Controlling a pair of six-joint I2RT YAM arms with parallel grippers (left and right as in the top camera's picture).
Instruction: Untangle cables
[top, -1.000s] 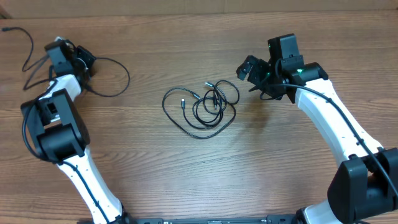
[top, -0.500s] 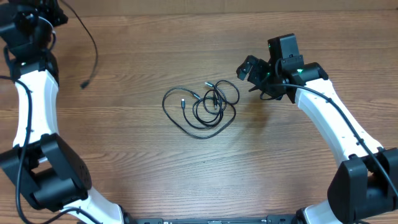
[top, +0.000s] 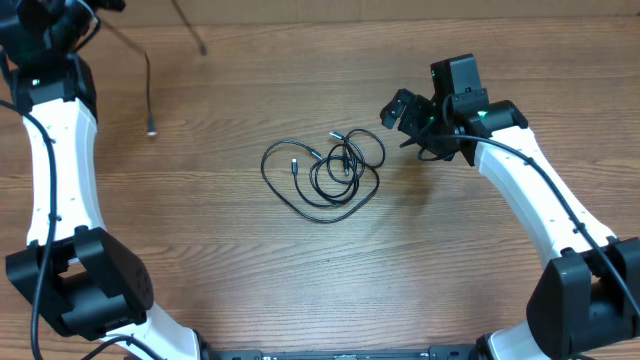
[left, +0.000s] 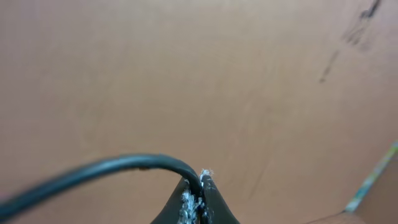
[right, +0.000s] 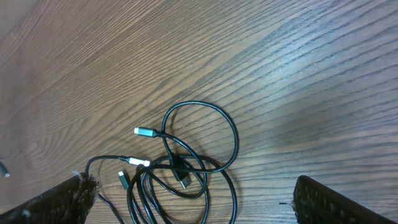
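Now | L end effector (left: 198, 200) pinches smooth blk cable (left: 106, 169) | R end effector (top: 404, 122) wide | looped tangle (top: 325, 178)

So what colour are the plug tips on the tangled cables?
Silvery tips on black cables; clearest in right wrist view.
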